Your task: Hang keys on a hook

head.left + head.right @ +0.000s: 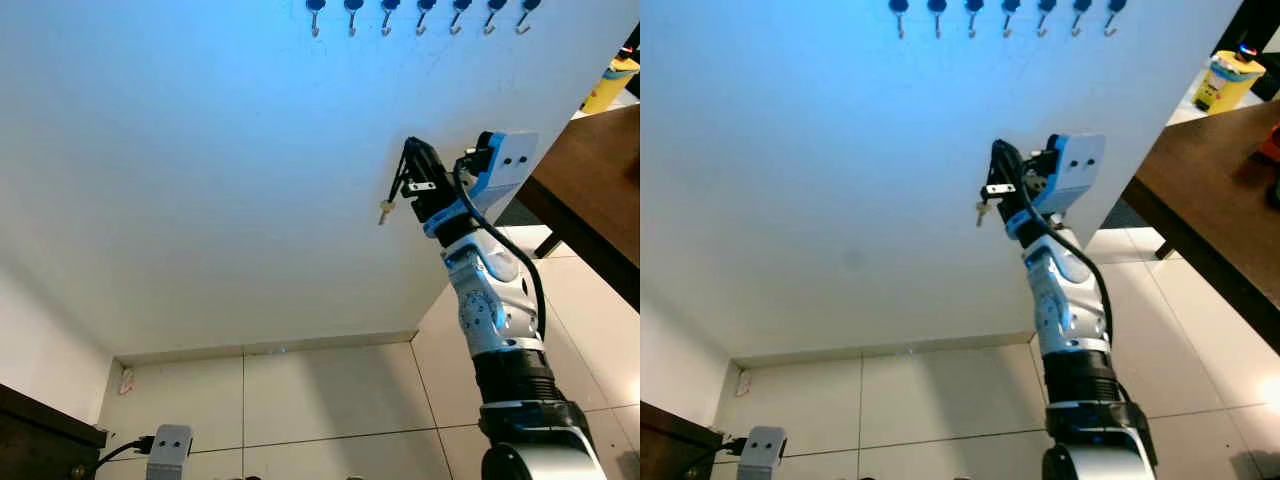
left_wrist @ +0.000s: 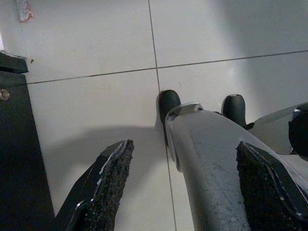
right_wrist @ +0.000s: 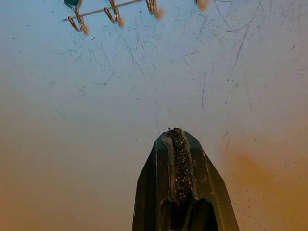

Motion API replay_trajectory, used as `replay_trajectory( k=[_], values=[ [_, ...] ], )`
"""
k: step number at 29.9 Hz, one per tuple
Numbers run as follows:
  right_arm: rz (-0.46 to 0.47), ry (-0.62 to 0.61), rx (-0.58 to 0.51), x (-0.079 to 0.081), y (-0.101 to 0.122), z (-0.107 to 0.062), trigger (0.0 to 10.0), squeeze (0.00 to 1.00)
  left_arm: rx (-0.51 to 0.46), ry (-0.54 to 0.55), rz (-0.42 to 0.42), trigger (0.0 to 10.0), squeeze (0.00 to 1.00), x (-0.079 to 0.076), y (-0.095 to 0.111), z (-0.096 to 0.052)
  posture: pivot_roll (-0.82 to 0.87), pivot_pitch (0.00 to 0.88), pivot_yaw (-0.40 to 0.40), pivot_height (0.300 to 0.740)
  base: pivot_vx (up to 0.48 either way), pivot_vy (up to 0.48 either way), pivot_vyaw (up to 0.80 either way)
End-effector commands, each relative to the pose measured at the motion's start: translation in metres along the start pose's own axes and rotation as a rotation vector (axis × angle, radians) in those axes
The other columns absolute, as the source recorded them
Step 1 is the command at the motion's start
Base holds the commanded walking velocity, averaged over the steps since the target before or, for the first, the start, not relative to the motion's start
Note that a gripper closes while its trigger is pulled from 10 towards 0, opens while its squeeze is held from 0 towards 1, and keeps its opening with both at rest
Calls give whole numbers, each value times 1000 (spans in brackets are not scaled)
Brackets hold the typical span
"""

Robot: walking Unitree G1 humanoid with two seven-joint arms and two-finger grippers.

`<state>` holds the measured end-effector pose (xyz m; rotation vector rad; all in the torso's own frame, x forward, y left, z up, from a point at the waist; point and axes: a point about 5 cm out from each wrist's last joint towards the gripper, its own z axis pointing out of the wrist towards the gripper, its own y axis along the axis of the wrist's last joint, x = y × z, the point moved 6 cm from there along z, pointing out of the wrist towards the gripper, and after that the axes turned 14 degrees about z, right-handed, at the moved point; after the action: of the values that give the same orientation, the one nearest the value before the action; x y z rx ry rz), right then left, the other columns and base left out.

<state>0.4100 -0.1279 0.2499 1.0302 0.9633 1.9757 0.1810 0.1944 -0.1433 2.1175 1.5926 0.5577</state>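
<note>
The left gripper (image 2: 185, 192) hangs low over the tiled floor (image 2: 86, 43), fingers spread apart with nothing between them, beside a dark cabinet (image 2: 19, 159). Using the row of hooks (image 1: 420, 15) high on the white wall (image 1: 200, 170) as landmark: the right gripper (image 1: 410, 150) is raised against the wall well below the hooks, its fingers pressed together, clenched on the keys (image 1: 386, 208), which dangle under its fingertips. Right of the hooks, a yellow object stands on the floor beyond a brown bench (image 1: 600, 170).
</note>
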Motion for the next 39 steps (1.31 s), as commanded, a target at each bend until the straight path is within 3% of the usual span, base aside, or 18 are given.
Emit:
replay_trajectory(
  k=[1, 10, 16, 21, 26, 39],
  values=[
    [-10, -3, 4, -2, 0, -2, 10000, 0, 61, -26, 1, 10000, 0, -9, -19, -3, -61, 51, 42, 740, 0, 0, 0],
    [-10, -2, 3, -1, 0, -1, 10000, 0, 51, -37, -35, 10000, 0, -11, -15, -2, -52, 49, 43, 740, 0, 0, 0],
    [-11, 6, -1, 3, 0, 1, 10000, 0, 52, -66, -43, 10000, 0, -11, -14, -2, -38, 54, 56, 740, 0, -437, 0],
    [-1, -2, -8, 1, 0, 1, 10000, 0, 54, -21, -30, 10000, 0, 0, -16, -4, -27, 52, 52, 740, 0, -466, 0],
    [-2, 10, -11, 4, 2, 3, 10000, 0, 57, 9, -41, 10000, 0, 5, -18, -5, -20, 50, 49, 740, 0, 0, 0],
    [2, 71, -32, 16, 13, 10, 10000, 0, 65, -12, -16, 10000, 0, 2, -20, -5, -7, 43, 54, 740, 0, 0, 0]
  ],
)
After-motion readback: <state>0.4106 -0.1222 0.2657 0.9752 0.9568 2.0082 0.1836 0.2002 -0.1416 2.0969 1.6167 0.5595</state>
